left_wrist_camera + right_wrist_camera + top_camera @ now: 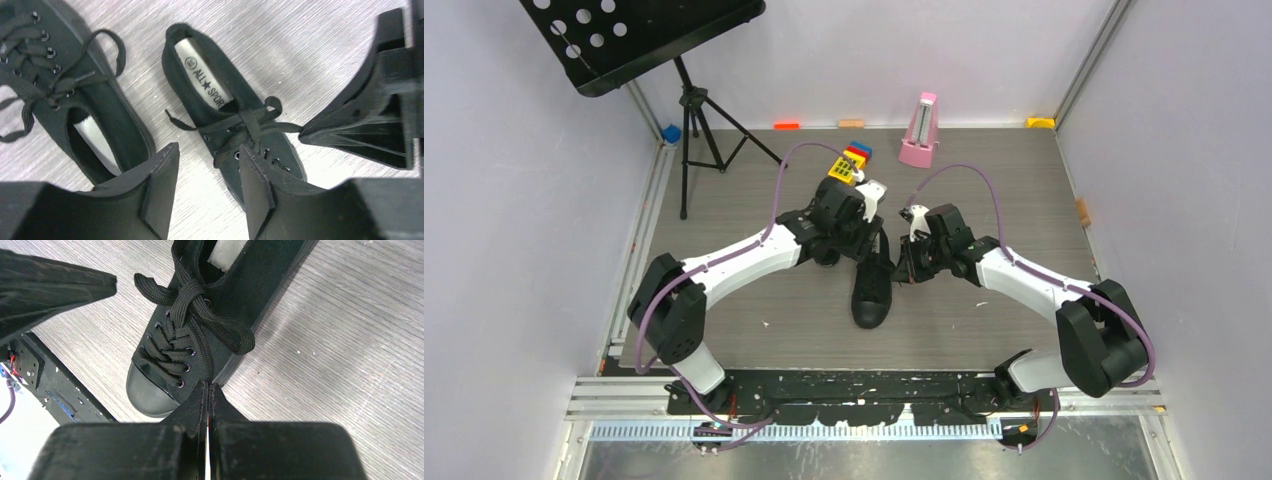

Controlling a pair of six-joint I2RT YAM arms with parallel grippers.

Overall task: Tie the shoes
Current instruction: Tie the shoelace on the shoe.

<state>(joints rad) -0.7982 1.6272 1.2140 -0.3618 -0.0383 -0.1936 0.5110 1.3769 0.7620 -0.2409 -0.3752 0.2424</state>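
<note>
Two black canvas shoes lie side by side on the grey table. In the left wrist view the left shoe (75, 105) has its laces knotted with a loop, and the right shoe (225, 107) shows its light insole. My left gripper (209, 150) is open and empty just above the right shoe, one finger over its eyelets. My right gripper (207, 385) is shut on a lace (227, 337) of this shoe (165, 385), beside its toe; the lace runs taut to its tip (302, 131). From above, only this shoe (873, 295) shows clearly, between the left gripper (869, 240) and the right gripper (904, 268).
A pink metronome (918, 130) and coloured blocks (849, 160) stand at the back. A black music stand on a tripod (694, 120) is at the back left. The table's near edge and black rail (45, 375) lie close to the shoe's toe.
</note>
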